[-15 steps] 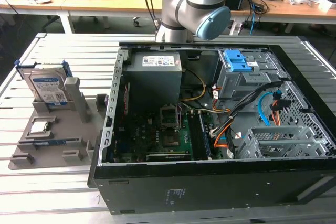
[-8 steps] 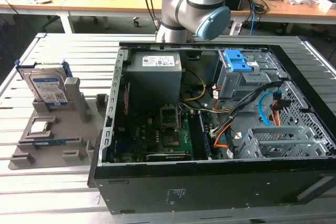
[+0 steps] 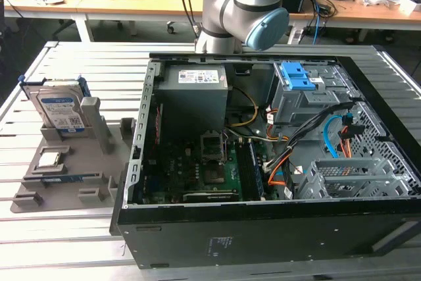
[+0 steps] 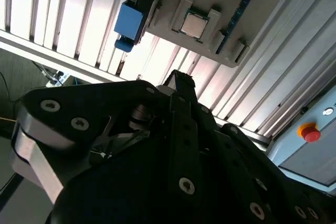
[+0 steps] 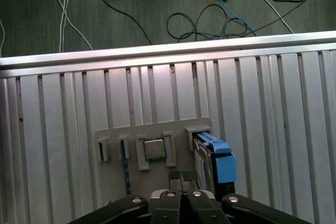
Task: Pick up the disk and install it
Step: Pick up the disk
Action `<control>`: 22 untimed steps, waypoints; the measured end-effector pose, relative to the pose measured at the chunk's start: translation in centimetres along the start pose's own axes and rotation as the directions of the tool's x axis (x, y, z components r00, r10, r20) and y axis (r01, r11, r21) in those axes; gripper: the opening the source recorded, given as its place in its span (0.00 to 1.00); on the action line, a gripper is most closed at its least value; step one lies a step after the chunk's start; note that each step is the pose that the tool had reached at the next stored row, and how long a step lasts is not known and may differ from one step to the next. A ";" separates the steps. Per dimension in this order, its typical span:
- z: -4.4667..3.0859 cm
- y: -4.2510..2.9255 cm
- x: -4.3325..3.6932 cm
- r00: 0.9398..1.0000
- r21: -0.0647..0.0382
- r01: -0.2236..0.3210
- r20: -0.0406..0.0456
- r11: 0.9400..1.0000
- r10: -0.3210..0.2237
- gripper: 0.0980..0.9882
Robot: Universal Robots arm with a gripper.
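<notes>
Closed on nothing, the gripper (image 5: 182,174) shows its two fingertips drawn together in the first wrist view. It hangs above the grey holder tray (image 5: 157,132), and the tips sit just beside the disk (image 5: 208,157). In the second wrist view the same tips (image 4: 180,78) aim up toward the tray, apart from everything on it.

The disk stands on edge in a slot at the tray's far end, on the exterior view's left (image 3: 60,106). Its label faces the camera and its blue bracket frames it. Upright like this, its top edge is free, which I judge is meant to give a pinch grip something to close on. The small square chip (image 5: 153,149) lies flat in its own pocket just beside the disk. It is nearer the camera in the exterior view (image 3: 50,159). Nothing has been lifted yet, so the task looks to be at its start.

To the exterior view's right of the tray, the computer case (image 3: 263,231) lies on its side with the panel off. Both rest on the slatted table (image 3: 72,248). That pose opens the inside to an approach from above. At the case's far right sits the grey drive bay (image 3: 309,103), topped by a blue latch (image 3: 296,78), with no disk in it. The arm (image 3: 240,4) rises behind the case, and cluttered desks (image 3: 118,1) stand farthest off.
</notes>
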State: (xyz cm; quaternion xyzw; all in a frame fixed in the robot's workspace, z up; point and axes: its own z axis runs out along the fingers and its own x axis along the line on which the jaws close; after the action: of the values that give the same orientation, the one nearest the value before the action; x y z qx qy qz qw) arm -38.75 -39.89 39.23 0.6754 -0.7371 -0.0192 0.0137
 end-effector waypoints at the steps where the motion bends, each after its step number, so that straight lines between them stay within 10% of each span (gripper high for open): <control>1: 0.00 0.00 0.00 1.000 0.000 0.000 0.000 1.000 0.000 0.01; 3: 0.03 0.01 0.00 1.000 0.030 0.000 0.003 1.000 0.000 0.01; 9: 0.03 0.01 0.00 1.000 0.046 0.000 0.004 0.999 -0.001 0.01; 16: 0.03 0.01 0.00 1.000 0.067 0.000 0.006 0.998 -0.001 0.50; 22: 0.04 0.09 -0.93 1.000 0.068 0.000 0.006 0.998 -0.001 0.50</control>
State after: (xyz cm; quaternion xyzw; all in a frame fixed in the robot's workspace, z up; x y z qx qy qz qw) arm -38.76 -38.95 39.20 0.6756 -0.7371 0.0040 -0.0116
